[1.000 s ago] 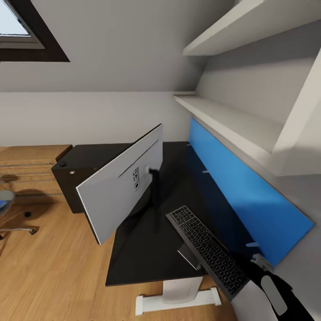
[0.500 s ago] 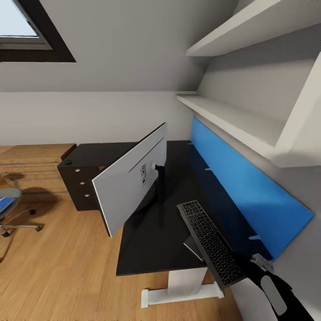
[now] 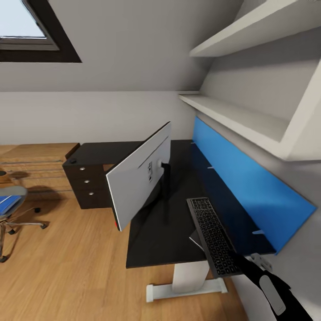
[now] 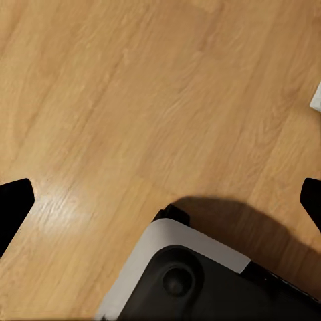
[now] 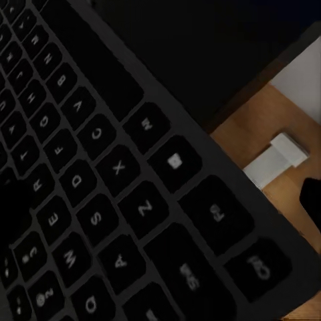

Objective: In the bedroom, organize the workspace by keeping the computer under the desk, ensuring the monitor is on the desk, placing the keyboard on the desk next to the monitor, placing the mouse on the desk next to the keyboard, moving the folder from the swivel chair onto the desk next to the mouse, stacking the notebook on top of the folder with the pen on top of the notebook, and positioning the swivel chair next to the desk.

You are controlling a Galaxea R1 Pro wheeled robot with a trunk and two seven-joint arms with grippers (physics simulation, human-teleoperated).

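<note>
The right arm (image 3: 272, 292) entered the head view at 5 o'clock, and its gripper (image 3: 238, 263) was clamped on the near end of the keyboard (image 3: 214, 236). The keyboard was held tilted above the near right corner of the desk (image 3: 151, 245); whether any part touched the top could not be told. In the right wrist view the keys (image 5: 120, 167) sat close under the camera, with the desk foot (image 5: 277, 159) on the floor beyond the keyboard's edge. In the left wrist view the left fingertips (image 4: 13, 207) stood wide apart over the wood floor (image 4: 134, 100), above the robot's base (image 4: 194, 281). Further in, the monitor (image 3: 140, 178) stood on the desk, its grey back to the camera. At 9 o'clock was the chair (image 3: 11, 200) with a blue folder (image 3: 8, 204) on its seat, well apart from the desk. A drawer unit (image 3: 87, 185) stood at the desk's far left, a blue panel (image 3: 249, 187) along its right.
</note>
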